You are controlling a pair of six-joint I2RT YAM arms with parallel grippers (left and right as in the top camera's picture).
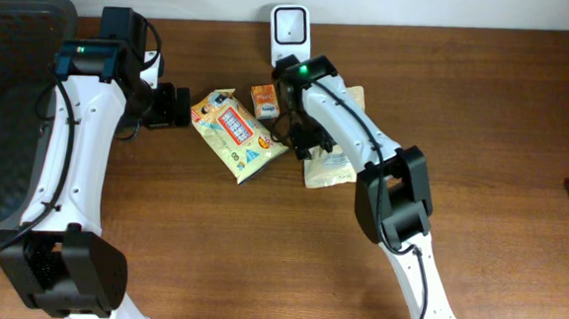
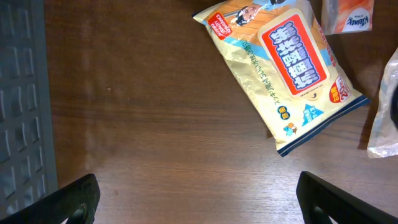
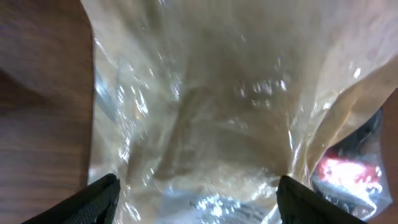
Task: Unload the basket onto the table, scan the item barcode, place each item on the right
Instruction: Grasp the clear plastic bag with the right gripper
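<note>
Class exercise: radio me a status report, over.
Left claw open, empty. Right claw open over clear crinkly plastic packet lying on table. Small orange carton, yellow snack bag alongside.

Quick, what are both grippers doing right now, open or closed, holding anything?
Left gripper: open, holding nothing, near the yellow snack bag.
Right gripper: open, jaws spread over the clear plastic bag, not clamped on it.

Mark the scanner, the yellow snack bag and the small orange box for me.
scanner [image 1: 290, 26], overhead view, on its white front face.
yellow snack bag [image 2: 295, 59], left wrist view, on its red label.
small orange box [image 1: 264, 101], overhead view, on its top face.
</note>
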